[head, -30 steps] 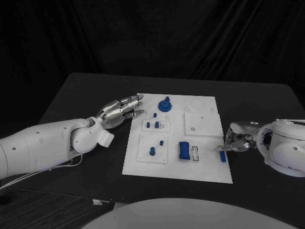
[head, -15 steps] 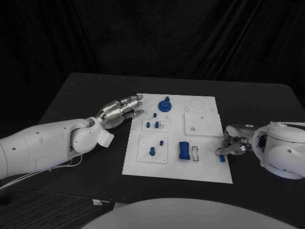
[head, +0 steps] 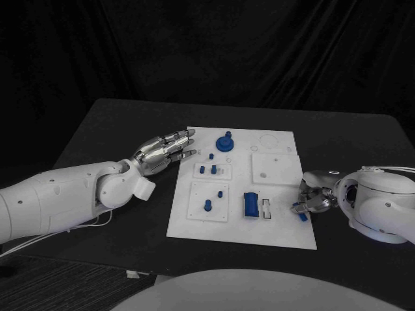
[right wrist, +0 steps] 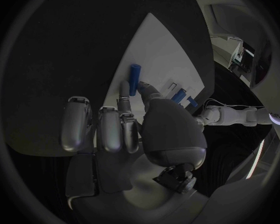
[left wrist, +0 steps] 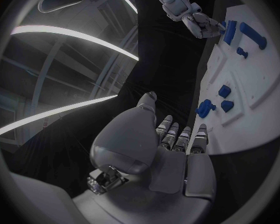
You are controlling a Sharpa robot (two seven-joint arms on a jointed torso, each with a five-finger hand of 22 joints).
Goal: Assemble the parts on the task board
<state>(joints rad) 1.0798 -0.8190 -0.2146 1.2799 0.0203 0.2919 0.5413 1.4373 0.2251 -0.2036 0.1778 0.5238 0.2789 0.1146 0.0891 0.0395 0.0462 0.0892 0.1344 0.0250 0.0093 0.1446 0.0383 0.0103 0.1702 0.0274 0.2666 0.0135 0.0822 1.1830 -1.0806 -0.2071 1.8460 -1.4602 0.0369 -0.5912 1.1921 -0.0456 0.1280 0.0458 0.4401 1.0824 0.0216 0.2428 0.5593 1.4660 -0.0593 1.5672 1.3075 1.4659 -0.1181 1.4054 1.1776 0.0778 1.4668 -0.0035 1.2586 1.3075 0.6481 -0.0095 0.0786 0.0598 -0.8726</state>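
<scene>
Right robot hand point(head: 316, 198) pinches a blue peg point(right wrist: 134, 78), half hidden, now nearer the board point(head: 237, 230); left robot hand point(head: 163, 150) stays spread, empty.

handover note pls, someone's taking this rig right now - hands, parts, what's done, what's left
Left robot hand: holds nothing, fingers apart, at the task board's left edge.
Right robot hand: at the board's right edge, fingertips holding a small blue peg above the board; a firm grip cannot be confirmed.
On the board: blue knob at the far end, short pegs mid-left, blue block near the front.
Left to do: seat the right-edge peg; the other pieces' seating is unclear.
</scene>
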